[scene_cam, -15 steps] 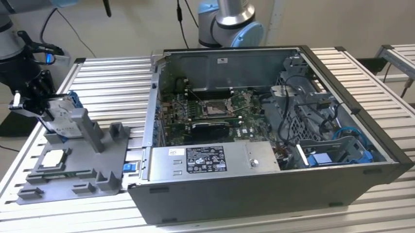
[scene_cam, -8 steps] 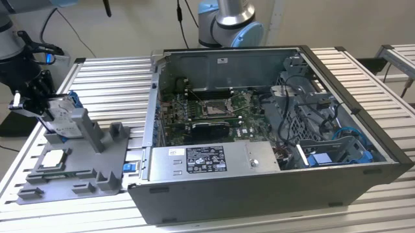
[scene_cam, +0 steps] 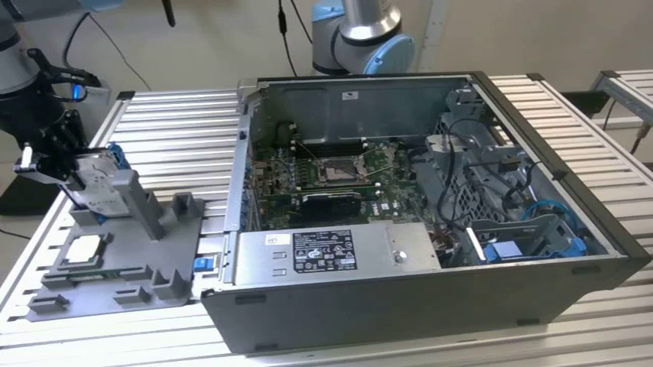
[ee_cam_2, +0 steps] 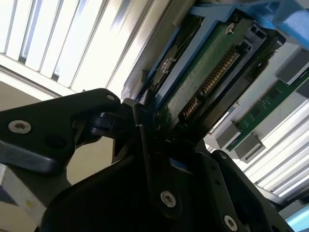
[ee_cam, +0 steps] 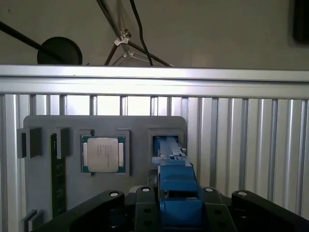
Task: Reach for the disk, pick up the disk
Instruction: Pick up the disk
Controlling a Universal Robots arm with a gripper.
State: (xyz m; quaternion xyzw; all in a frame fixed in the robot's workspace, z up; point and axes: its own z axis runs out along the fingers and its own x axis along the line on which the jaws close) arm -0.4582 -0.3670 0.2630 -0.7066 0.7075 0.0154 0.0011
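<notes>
At centre left of the exterior view, the end effector (scene_cam: 72, 180) is clenched on the disk (scene_cam: 99, 174), which stands upright at the grey fixture (scene_cam: 143, 229). A tilted lift may jam the disk in the fixture or loosen the hold.

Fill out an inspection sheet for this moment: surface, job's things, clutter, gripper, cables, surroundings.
Surface: slatted metal table, carrying a grey tray and an open PC case.
Job's things: disk in its blue carrier, standing on edge at a tray slot.
Clutter: chip and green memory stick in tray pockets.
Gripper: gripper at the disk, at the exterior view's left; it grips the disk.
Cables: black and blue cables inside the case; black leads hang by the wall.
Surroundings: silver-and-blue arm joint behind the case; pale wall.
</notes>
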